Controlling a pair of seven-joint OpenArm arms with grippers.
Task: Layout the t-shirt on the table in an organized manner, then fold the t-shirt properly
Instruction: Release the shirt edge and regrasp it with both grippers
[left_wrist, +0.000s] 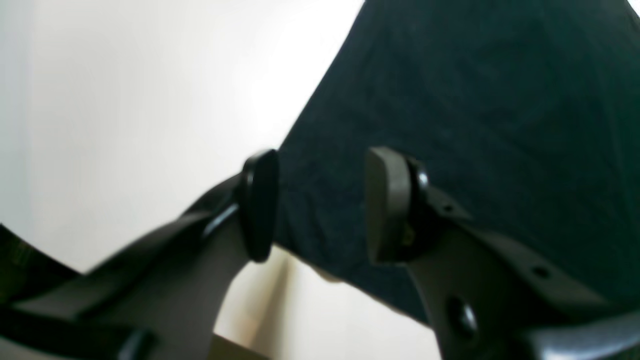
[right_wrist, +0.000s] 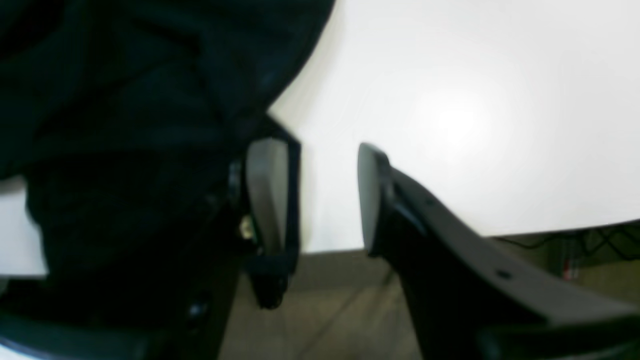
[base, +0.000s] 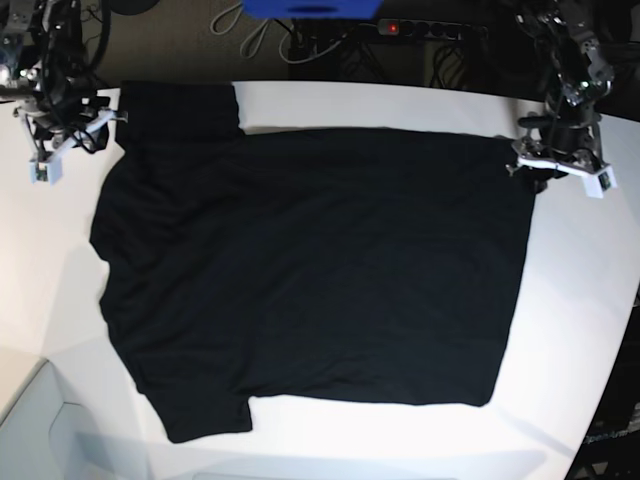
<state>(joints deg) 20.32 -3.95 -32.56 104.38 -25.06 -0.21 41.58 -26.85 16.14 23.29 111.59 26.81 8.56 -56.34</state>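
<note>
Black t-shirt (base: 310, 260) lies flat on table (base: 570, 330).

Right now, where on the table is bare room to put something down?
The table is bare between the t-shirt hem and the curved edge, on the base view's right. A narrower strip lies along the near edge, below the shirt. The far corners are crowded by both arms.

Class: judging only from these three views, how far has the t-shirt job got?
Done: the t-shirt lies spread flat on the table, sleeves out. In hand: the left gripper and right gripper sit at its far corners with jaws apart, nothing held. Left: every fold.
</note>
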